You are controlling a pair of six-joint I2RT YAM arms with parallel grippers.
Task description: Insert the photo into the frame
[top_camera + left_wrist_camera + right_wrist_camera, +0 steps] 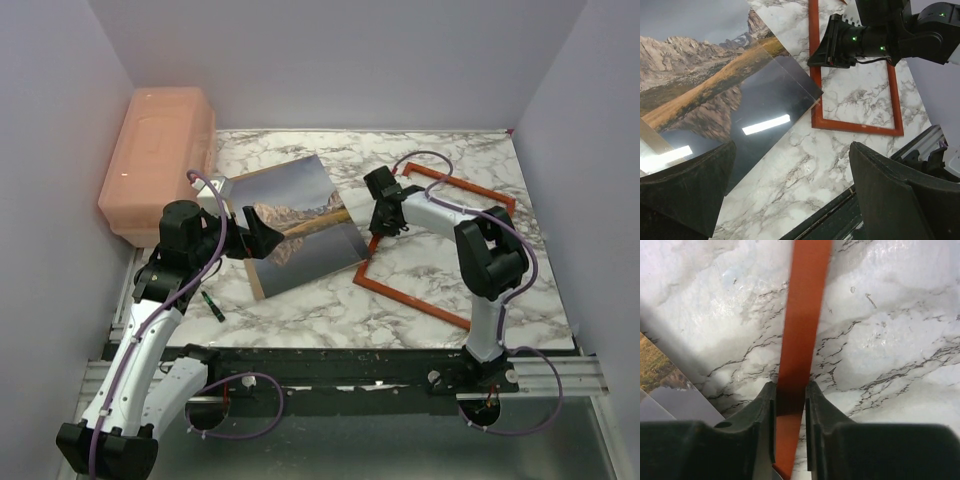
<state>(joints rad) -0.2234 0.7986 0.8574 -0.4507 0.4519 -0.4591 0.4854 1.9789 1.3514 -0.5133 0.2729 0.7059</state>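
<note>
- Top: photo [300, 225] lies face up just left of the frame [410, 303]; we've got the right gripper [376, 232] at its left rail.
- Left wrist: left gripper [792, 147] wide open, empty, above the photo.
- Right wrist: fingers [765, 405] pinch that rail, which runs straight away from us.

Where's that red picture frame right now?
In the top view, the frame lies flat on the right half of the marble table, just right of the photo. The right gripper grips its left rail.
</note>
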